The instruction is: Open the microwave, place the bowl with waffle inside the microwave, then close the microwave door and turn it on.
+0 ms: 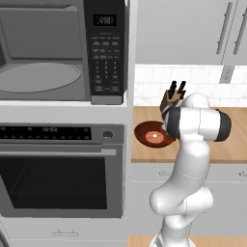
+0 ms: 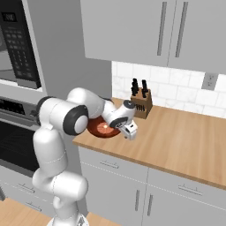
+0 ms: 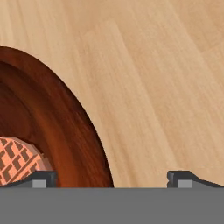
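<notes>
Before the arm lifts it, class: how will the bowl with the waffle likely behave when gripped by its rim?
The bowl looks rigid and glossy, so the fingers may slip. It is shallow and wide, so a one-sided rim grip could tilt it. The waffle lies loose and might slide.

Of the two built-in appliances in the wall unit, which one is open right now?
The microwave, the upper one: its grey cavity and round turntable are exposed beside the black keypad. The oven below has its dark glass door shut under the bar handle.

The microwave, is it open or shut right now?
Open. The microwave shows its bare grey cavity and round turntable in the left base view, with no door panel across the front beside the keypad.
</notes>
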You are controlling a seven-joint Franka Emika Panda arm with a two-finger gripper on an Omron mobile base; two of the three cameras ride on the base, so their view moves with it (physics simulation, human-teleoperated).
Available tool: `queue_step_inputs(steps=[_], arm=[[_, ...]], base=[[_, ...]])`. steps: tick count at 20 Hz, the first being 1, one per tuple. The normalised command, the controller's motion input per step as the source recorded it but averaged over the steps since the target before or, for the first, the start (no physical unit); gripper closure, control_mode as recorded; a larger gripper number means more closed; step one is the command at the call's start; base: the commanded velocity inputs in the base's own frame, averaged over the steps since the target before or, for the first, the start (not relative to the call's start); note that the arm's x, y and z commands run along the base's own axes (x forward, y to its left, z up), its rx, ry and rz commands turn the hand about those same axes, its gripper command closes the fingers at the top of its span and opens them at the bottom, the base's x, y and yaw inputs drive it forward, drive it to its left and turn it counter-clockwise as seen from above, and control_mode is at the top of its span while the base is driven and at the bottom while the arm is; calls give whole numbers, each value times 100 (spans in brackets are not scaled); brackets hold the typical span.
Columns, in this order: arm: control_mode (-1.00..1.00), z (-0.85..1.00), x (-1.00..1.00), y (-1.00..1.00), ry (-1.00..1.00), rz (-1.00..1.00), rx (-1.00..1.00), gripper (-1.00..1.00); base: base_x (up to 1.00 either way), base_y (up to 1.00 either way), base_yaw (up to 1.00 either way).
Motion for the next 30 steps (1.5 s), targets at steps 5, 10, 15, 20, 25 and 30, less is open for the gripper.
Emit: queue_step_inputs(steps=[5,10,15,20,25,30], arm=[[-100,0,0,31,-1,0,0,-100],[-100,0,0,4,1,0,0,-100],[-100,0,0,1,0,0,0,100],[-100,0,0,0,1,-1,0,100],[-100,0,0,0,3,-3,0,100],[-100,1,-19,-5,3,-7,0,100]], base=[[0,0,0],[0,0,0],[0,0,0],[0,0,0],[0,0,0],[0,0,0]])
